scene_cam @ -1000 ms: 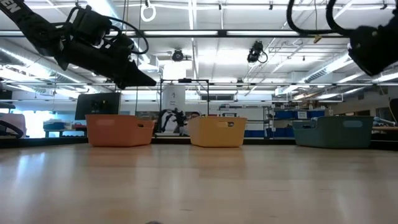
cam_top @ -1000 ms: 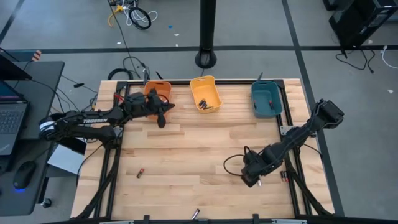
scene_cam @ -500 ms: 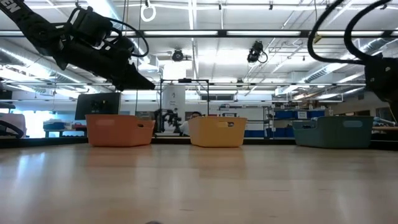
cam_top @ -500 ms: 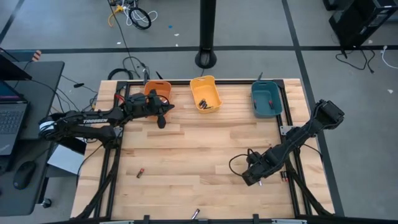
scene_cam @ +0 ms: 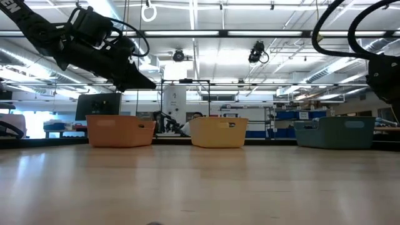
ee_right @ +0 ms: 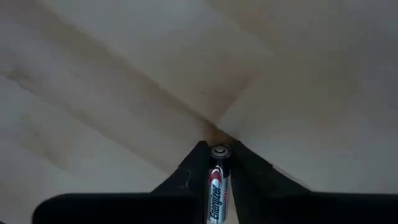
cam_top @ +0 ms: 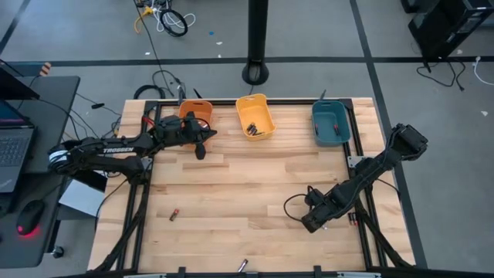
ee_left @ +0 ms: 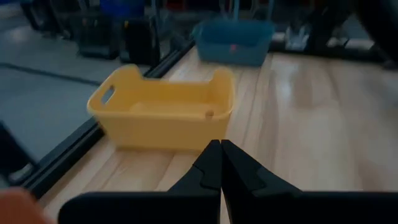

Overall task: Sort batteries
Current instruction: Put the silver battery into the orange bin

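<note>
My right gripper (cam_top: 308,222) points down at the wooden table (cam_top: 231,185) near its right near corner and is shut on a silver battery (ee_right: 216,183) with a printed label. My left gripper (cam_top: 202,148) hangs shut and holds nothing, just in front of the orange bin (cam_top: 197,114); its wrist view looks at the yellow bin (ee_left: 165,115). Loose batteries lie flat on the wood: one at the near left (cam_top: 174,215), one at the near edge (cam_top: 242,265), some by the right rail (cam_top: 353,218). More batteries lie in the yellow bin (cam_top: 255,130). My right gripper pinches the battery's long sides (ee_right: 211,180) between its two fingers, which lie along the battery. The fingers come from above, pointing down at the table. The battery's round end (ee_right: 217,151) faces up toward the wrist camera between the fingertips; whether the battery touches the wood I cannot tell.
Three bins stand in a row along the far edge: orange, yellow and teal (cam_top: 331,123). A black rail (cam_top: 147,208) frames the table. A desk with a laptop (cam_top: 15,150) and a mouse stands to the left. The middle of the table is bare wood.
My right arm has sunk toward the table and shifted a little toward the near edge.
</note>
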Controlling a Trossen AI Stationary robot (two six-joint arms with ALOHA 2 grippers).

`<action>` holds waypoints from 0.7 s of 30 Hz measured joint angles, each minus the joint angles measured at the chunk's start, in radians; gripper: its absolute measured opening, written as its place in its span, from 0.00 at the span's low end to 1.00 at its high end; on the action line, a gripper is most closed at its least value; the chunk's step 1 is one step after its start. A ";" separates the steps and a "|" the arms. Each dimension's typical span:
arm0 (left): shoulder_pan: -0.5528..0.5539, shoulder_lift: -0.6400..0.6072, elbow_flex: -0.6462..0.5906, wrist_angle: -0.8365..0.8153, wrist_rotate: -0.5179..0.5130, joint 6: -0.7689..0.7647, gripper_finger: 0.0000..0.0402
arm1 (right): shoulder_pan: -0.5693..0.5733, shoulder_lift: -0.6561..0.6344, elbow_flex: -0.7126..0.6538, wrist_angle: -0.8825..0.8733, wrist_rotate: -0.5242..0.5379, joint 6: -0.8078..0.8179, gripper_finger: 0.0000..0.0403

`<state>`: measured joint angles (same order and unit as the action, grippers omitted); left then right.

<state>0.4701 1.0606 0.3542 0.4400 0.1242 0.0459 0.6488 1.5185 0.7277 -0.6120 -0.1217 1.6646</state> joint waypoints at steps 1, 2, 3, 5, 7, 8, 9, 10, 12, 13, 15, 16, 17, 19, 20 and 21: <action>0.000 0.000 -0.009 0.038 0.014 -0.012 0.02 | -0.004 0.000 0.000 0.001 0.004 -0.020 0.13; 0.000 0.000 -0.026 0.096 0.037 -0.027 0.02 | -0.010 0.000 0.004 -0.001 0.017 -0.041 0.13; 0.000 0.000 -0.047 0.160 0.061 -0.039 0.02 | -0.020 0.000 0.008 0.000 0.038 -0.067 0.13; 0.000 0.000 -0.096 0.289 0.099 -0.083 0.02 | -0.045 -0.001 0.020 -0.003 0.081 -0.124 0.13; -0.001 0.000 -0.140 0.407 0.118 -0.130 0.02 | -0.078 -0.012 0.034 -0.002 0.131 -0.187 0.13; 0.000 0.000 -0.158 0.454 0.123 -0.151 0.02 | -0.097 -0.018 0.042 -0.002 0.156 -0.228 0.13; 0.000 0.000 -0.170 0.483 0.126 -0.171 0.02 | -0.119 -0.024 0.052 -0.003 0.184 -0.270 0.13; 0.000 0.000 -0.179 0.501 0.131 -0.193 0.02 | -0.144 -0.031 0.062 -0.001 0.217 -0.316 0.13; -0.001 0.000 -0.182 0.512 0.147 -0.236 0.02 | -0.199 -0.046 0.086 -0.001 0.290 -0.413 0.13; -0.001 0.000 -0.178 0.512 0.157 -0.252 0.02 | -0.227 -0.055 0.101 0.009 0.332 -0.469 0.13; -0.003 0.000 -0.165 0.512 0.177 -0.288 0.02 | -0.284 -0.073 0.127 0.055 0.415 -0.600 0.13; -0.008 0.000 -0.158 0.512 0.187 -0.294 0.02 | -0.312 -0.083 0.138 0.091 0.454 -0.668 0.13; -0.016 0.000 -0.151 0.512 0.202 -0.297 0.03 | -0.341 -0.095 0.147 0.145 0.489 -0.745 0.13; -0.040 0.000 -0.136 0.511 0.240 -0.296 0.04 | -0.394 -0.116 0.159 0.297 0.534 -0.908 0.13; -0.055 0.000 -0.127 0.511 0.257 -0.296 0.05 | -0.419 -0.124 0.159 0.389 0.541 -0.992 0.13; -0.070 0.000 -0.117 0.510 0.273 -0.293 0.05 | -0.443 -0.130 0.159 0.480 0.540 -1.069 0.13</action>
<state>0.4003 1.0607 0.2369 0.9503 0.3972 -0.2473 0.2056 1.3883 0.8871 -0.1316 0.4186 0.5955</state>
